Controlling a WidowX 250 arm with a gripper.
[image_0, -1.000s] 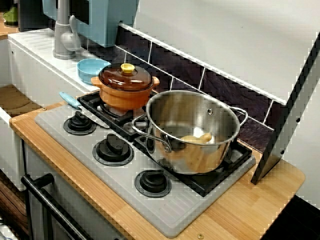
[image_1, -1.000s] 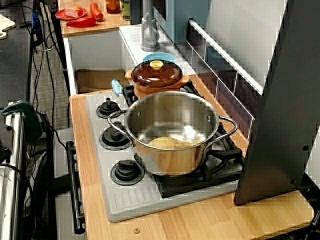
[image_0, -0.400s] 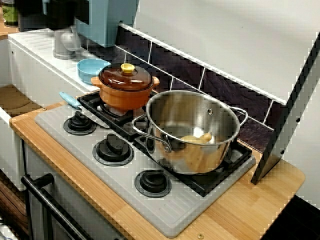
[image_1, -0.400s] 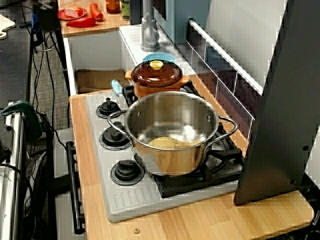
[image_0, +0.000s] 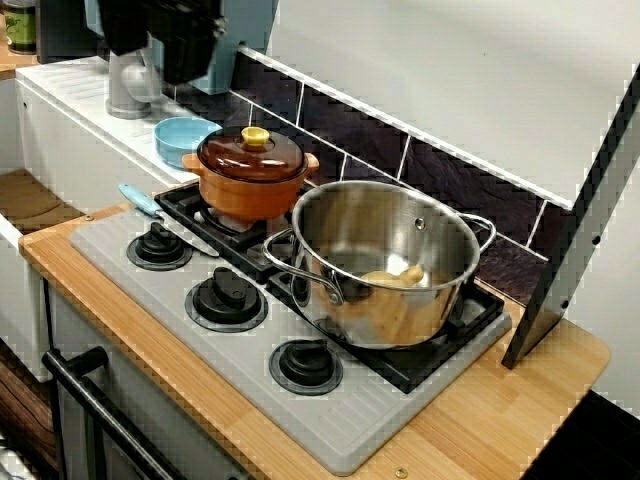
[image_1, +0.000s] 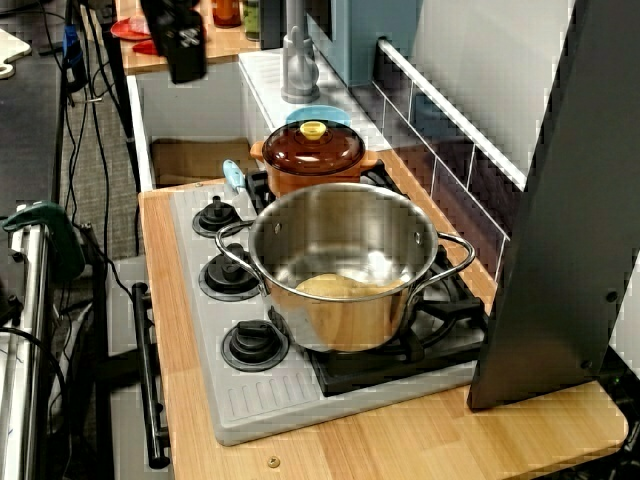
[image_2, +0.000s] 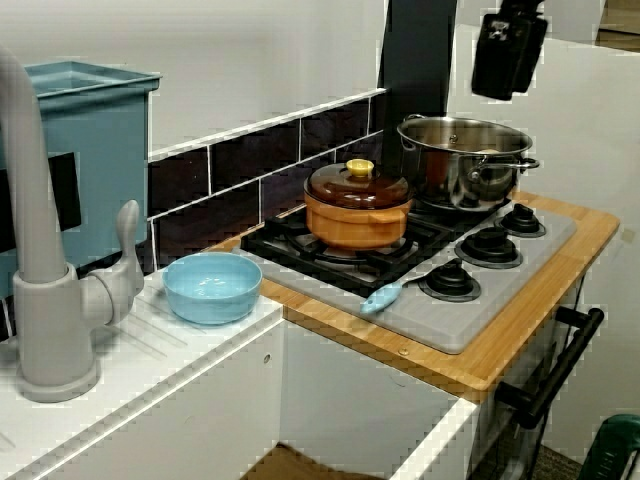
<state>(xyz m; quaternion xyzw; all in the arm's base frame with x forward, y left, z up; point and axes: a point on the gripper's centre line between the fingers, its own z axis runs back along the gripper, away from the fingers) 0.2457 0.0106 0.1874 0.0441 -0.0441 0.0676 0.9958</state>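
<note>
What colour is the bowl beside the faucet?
Light blue; the bowl shows best in the view from the sink side.

Hand (image_0: 186, 62), out of view a second ago, now in view, high above the counter (image_0: 480, 430).

Light: you have bright, even room light from overhead in all three views.
Glare: soft highlights sit on the steel pot (image_0: 390, 300) and the brown glass lid (image_0: 250, 157).
Shadows: faint and short on the stove top (image_0: 250, 350).
Focus: the gripper (image_1: 187, 65) shows dark and slightly smeared; edges look jagged.
</note>
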